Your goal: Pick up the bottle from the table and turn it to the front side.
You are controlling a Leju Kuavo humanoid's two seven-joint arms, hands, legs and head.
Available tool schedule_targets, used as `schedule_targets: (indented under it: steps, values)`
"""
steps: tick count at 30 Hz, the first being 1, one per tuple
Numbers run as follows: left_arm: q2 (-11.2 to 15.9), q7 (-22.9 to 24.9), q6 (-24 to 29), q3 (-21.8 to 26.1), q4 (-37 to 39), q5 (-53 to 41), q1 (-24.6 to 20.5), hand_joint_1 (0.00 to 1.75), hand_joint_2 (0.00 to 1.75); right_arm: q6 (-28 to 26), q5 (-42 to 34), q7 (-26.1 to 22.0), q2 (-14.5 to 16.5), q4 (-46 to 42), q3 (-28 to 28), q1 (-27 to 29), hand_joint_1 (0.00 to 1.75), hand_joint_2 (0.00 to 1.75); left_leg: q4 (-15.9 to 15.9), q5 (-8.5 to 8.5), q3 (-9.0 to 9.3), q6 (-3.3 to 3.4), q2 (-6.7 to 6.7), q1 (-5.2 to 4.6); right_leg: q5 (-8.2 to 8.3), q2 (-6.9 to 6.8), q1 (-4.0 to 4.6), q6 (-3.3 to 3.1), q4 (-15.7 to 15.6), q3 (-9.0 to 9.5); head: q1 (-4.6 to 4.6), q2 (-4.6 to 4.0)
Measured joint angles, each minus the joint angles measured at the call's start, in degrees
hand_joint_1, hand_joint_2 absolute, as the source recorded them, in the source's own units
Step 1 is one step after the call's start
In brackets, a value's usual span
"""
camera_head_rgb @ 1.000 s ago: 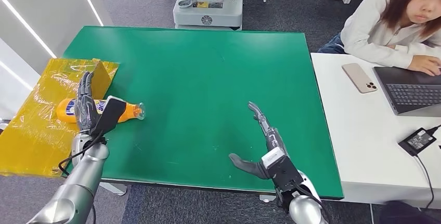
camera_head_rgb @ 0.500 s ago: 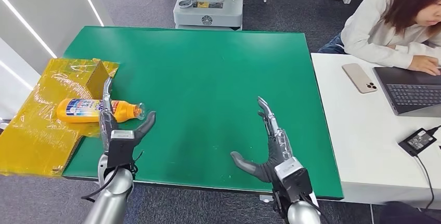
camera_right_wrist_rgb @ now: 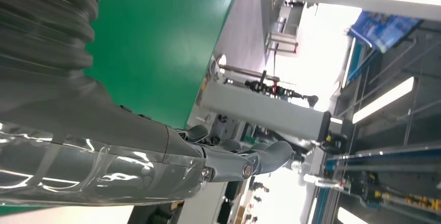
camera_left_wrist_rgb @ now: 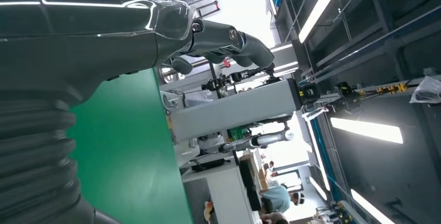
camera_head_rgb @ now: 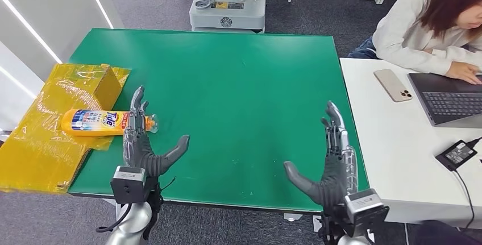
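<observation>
Although both hands hang over the near edge of the green desk [camera_head_rgb: 239, 74], the orange Tide detergent bottle [camera_head_rgb: 96, 122] lies well off to the robot's left, on its side on the yellow plastic-wrapped sheet [camera_head_rgb: 40, 142] that overlaps the desk's left border. Its long axis runs roughly across the view, base toward the far left and clear cap [camera_head_rgb: 152, 124] pointing right onto the green surface, with the label facing up.

The left hand [camera_head_rgb: 141, 145] is empty, fingers straight and spread, thumb out to the right; its fingertips [camera_head_rgb: 137, 98] overlap the bottle's neck end in the head view, though I cannot tell whether they touch it or hover above. The bottle lies ahead of and slightly to the left of this palm.

The right hand [camera_head_rgb: 334, 162] is likewise empty and wide open, near the desk's right edge and well apart from the bottle.

By my judgement the left hand is far the nearer, and a grasp would call for it to reach forward and left and close across the bottle's short width.
</observation>
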Motion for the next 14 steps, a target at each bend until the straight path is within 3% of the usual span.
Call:
schedule_targets:
  steps: [14]
  values:
    - [0.01, 0.88, -1.35, -1.74, -1.52, 0.35, 0.98, 0.00, 1.75, -0.88, 0.98, -0.77, 0.76, -5.11, -4.91, 5.99, 0.00, 1.75, -0.01, 0.00, 0.01, 0.01, 0.01, 0.00, 0.00, 0.00, 0.00, 0.01, 0.00, 0.01, -0.01, 0.00]
